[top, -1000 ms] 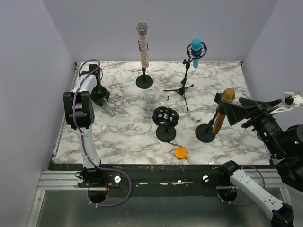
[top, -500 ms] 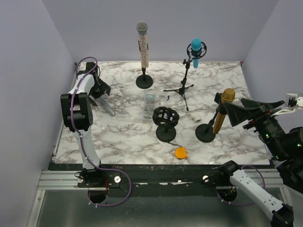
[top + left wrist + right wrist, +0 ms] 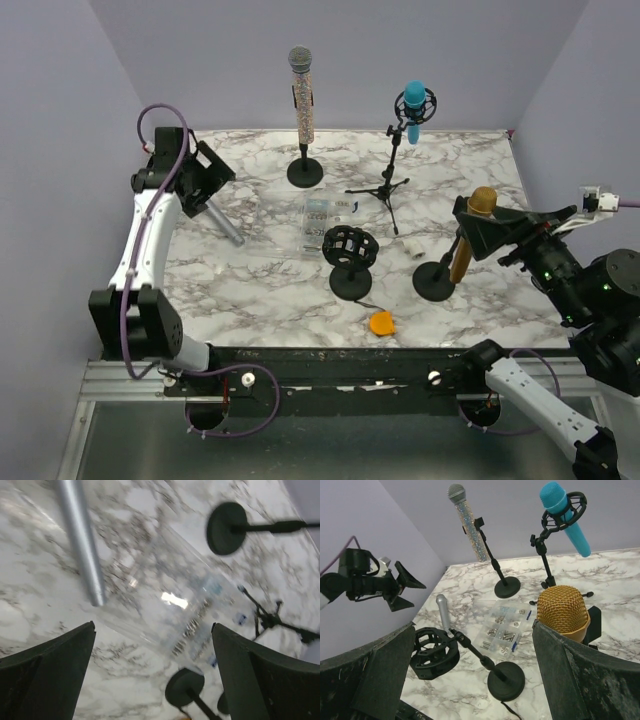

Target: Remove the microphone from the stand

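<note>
A silver microphone point(image 3: 225, 224) lies flat on the marble table at the left, also seen as silver microphone point(image 3: 80, 540) and silver microphone point(image 3: 442, 611). My left gripper point(image 3: 205, 181) hovers above it, open and empty, as the left gripper point(image 3: 152, 627) shows. The black shock-mount stand point(image 3: 350, 250) in the middle holds nothing. A gold microphone point(image 3: 470, 232) sits tilted in its round-base stand point(image 3: 435, 282). My right gripper point(image 3: 505, 228) is open beside its head, the gold microphone point(image 3: 563, 611) just beyond the right finger of the right gripper point(image 3: 472, 627).
A glitter microphone point(image 3: 301, 95) stands upright on a round-base stand at the back. A blue microphone point(image 3: 413, 108) hangs in a tripod mount. A clear parts box point(image 3: 325, 222) lies mid-table, and a small orange object point(image 3: 381, 323) lies near the front edge.
My left gripper opened, let go of the silver microphone and rose from the table. The right gripper edged a little left toward the gold microphone.
</note>
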You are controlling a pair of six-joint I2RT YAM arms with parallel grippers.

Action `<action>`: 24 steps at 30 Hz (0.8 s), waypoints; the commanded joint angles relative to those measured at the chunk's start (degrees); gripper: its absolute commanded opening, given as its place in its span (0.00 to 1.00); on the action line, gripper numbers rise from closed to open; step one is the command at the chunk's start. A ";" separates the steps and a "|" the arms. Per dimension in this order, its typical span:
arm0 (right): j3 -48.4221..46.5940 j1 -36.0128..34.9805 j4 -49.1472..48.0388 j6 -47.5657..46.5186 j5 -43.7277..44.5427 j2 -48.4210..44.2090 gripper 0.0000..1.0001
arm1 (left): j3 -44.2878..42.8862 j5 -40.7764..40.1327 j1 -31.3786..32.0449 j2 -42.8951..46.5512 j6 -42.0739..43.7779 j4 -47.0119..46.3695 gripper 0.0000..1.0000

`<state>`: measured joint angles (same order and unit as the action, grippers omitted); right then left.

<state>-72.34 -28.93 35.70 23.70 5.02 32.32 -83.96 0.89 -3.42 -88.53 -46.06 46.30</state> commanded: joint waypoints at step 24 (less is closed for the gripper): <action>-11.86 -0.34 2.75 7.76 -25.35 26.13 1.00 | 20.71 29.49 37.51 30.78 13.90 -25.47 0.96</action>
<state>-82.81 -28.95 39.44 29.36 -19.22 56.25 -61.39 35.55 31.66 -59.05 -35.94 17.06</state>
